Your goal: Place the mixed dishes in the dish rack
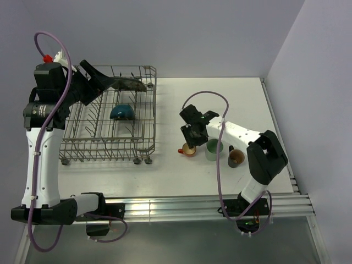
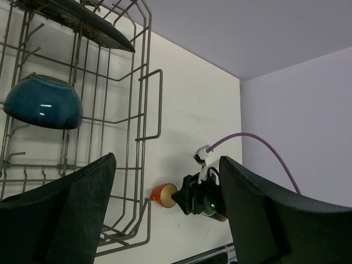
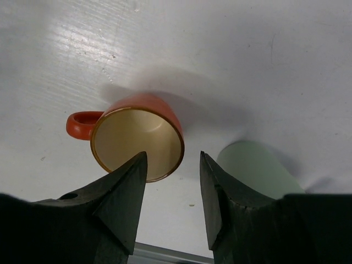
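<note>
The grey wire dish rack [image 1: 105, 147] stands at the left. The blue bowl [image 1: 122, 113] sits upside down in it. The dark square plate [image 1: 131, 84] rests tilted at the rack's far end. My left gripper [image 1: 109, 82] is open and empty, raised just left of the plate. The small orange-red cup [image 1: 188, 149], the pale green mug [image 1: 214, 149] and the small brown cup [image 1: 236, 158] stand on the table. My right gripper [image 3: 173, 157] is open just above the orange-red cup [image 3: 137, 140], its jaws either side of the cup's right rim, beside the green mug [image 3: 256, 168].
The left wrist view shows the rack's side wall [image 2: 144, 110], the bowl [image 2: 43, 104], the plate [image 2: 88, 19] and the right gripper [image 2: 201, 195] by the orange-red cup [image 2: 163, 196]. Walls close the back and right. A metal rail [image 1: 192, 206] runs along the near edge.
</note>
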You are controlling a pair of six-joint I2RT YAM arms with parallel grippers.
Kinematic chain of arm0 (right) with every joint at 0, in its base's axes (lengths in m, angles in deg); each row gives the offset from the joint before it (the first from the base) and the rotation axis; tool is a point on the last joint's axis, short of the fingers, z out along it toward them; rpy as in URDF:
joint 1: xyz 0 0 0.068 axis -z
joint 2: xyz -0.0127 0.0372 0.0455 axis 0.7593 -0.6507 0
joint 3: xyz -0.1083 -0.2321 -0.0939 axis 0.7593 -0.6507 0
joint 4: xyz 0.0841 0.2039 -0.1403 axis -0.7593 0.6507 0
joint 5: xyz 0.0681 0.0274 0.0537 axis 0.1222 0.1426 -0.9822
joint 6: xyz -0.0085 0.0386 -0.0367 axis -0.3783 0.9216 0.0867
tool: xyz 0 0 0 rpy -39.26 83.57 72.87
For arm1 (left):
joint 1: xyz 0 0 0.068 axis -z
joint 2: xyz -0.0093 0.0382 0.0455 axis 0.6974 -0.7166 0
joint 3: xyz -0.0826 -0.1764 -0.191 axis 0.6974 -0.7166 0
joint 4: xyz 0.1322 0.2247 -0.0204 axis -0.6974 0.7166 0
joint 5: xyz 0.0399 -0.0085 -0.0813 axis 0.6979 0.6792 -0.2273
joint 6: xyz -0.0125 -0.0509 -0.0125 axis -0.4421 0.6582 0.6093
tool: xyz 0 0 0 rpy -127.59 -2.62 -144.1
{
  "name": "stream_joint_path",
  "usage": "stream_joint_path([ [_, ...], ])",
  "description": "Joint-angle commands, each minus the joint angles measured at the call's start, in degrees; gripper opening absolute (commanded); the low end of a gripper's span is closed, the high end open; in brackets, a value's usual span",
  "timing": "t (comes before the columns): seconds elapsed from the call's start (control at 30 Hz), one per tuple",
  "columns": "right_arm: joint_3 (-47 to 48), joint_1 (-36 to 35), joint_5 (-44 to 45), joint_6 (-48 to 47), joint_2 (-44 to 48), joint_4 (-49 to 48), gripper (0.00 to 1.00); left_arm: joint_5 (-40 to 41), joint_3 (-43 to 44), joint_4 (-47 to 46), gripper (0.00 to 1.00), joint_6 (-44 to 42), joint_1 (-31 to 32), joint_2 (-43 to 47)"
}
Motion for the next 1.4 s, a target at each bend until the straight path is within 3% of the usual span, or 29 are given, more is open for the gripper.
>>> stream_joint_path([
  [0.0, 2.2, 0.1, 0.9, -1.1, -1.5, -2.7, 0.51, -0.6, 0.3, 0.2, 0.82, -2.2, -0.5, 1.3],
  [0.33, 1.6, 0.1, 1.7, -0.5, -6.0, -7.0, 0.47, -4.0, 4.3, 3.7, 0.81, -3.5, -1.1, -1.3],
  [0.37, 1.1, 0.1, 1.7, -0.4, -6.1, -7.7, 0.41, -4.6, 5.9, 4.7, 0.81, -3.4, -1.1, -1.8],
  [0.53, 0.0, -0.1, 1.7, 1.3, -6.3, -10.2, 0.30, -7.8, 10.1, 7.7, 0.79, -3.0, -1.2, -5.0],
  [0.6, 1.2, -0.6, 2.2, 1.9, -7.0, -9.5, 0.19, -8.8, 10.7, 8.4, 0.78, -1.6, -1.3, -5.5],
  [0.67, 3.4, -1.4, 3.8, 2.2, -7.8, -8.5, 0.01, -10.4, 9.7, 8.1, 0.77, 0.0, -1.3, -5.5],
  [0.8, 5.8, -3.3, 6.1, 2.5, -7.0, -5.8, 0.00, -13.4, 8.0, 6.3, 0.72, 2.3, -1.3, -5.3],
  [0.97, 7.4, -4.3, 5.6, 3.9, -1.5, -5.1, 0.00, -17.2, 6.0, 2.2, 0.72, 5.5, -1.3, -4.9],
  [1.2, 9.7, -3.6, -2.0, 2.5, 7.4, -2.5, 0.00, -19.1, 8.3, -0.3, 0.75, 8.0, -1.3, -6.0],
  [1.37, 10.7, 2.1, -14.8, 3.8, 13.8, -2.0, 0.00, -23.4, 1.0, -5.3, 0.76, 9.6, -1.3, -0.3],
])
